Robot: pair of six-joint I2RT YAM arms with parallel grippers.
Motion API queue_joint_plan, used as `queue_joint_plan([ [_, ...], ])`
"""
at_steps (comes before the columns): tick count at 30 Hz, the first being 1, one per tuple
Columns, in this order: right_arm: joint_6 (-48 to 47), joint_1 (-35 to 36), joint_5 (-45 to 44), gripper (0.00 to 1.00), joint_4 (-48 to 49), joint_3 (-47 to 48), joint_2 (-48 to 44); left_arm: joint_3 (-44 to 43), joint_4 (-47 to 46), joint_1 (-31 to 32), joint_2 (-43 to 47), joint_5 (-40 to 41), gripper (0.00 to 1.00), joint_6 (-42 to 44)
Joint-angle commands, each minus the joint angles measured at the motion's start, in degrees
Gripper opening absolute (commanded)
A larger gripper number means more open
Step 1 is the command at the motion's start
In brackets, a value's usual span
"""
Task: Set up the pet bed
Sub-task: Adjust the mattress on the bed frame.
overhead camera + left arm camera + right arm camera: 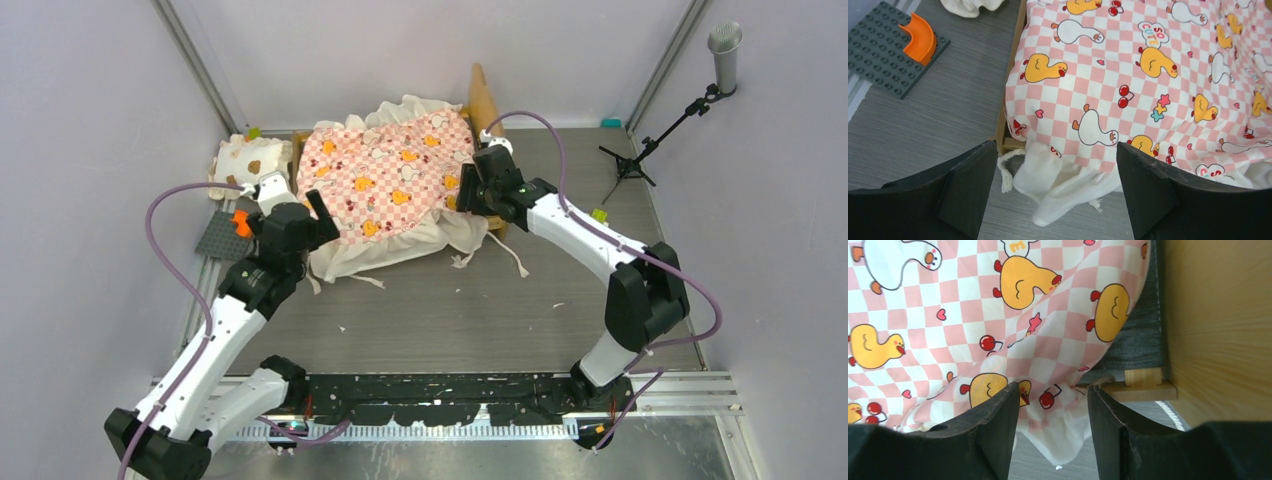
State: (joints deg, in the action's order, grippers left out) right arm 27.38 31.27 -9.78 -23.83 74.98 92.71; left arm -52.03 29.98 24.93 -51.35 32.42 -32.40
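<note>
Grey wood-grain table [480,300] carries, at far centre, the light-wood pet bed [395,180]. Its pink checkered duck-print mattress lies rumpled, with the cream ruffle spilling over the near edge. At the near-left corner the left end effector [1055,150] gapes wide, holding nothing. By the bed's right side the right end effector [1053,390] stands partly open, empty.

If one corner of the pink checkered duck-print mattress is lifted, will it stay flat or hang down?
Probably floppy: the pink checkered duck-print mattress wrinkles, and its cream ruffle hangs limp. It looks thin and light, so a pull may drag it whole.
</note>
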Motion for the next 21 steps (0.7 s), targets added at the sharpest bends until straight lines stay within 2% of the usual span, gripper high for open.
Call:
queue_joint_plan([
  [1, -0.51, 0.11, 1.6, 0.57, 4.5, 0.13, 2.54, 0.89, -5.66, -0.94, 1.84, 0.36, 0.91, -0.28],
  [5, -1.58, 0.01, -0.61, 0.48, 4.5, 0.1, 3.97, 0.89, -6.52, -1.84, -6.79, -1.46, 0.91, 0.24],
  [7, -2.21, 0.01, -1.2, 0.38, 4.61, 0.08, 4.58, 1.56, -8.11, -1.9, -10.55, -1.9, 0.91, 0.4],
  [10, -3.13, 0.02, -2.7, 0.15, 3.99, 0.41, 5.46, 3.22, -11.61, -2.06, -14.08, -1.38, 0.89, 0.8],
  [12, -3.86, 0.08, -5.14, 0.04, 2.05, 1.31, 5.65, 3.71, -12.51, -2.19, -15.35, -1.04, 0.89, 0.8],
  [17, -5.6, 0.26, -17.31, 0.01, -3.94, 3.26, 4.78, 4.63, -13.71, -2.37, -16.02, -0.33, 0.79, 1.44],
  [21, -7.05, 0.53, -20.3, 0.01, -7.06, 4.69, 4.68, 4.72, -13.08, -2.47, -14.99, -0.91, 0.72, 1.2],
])
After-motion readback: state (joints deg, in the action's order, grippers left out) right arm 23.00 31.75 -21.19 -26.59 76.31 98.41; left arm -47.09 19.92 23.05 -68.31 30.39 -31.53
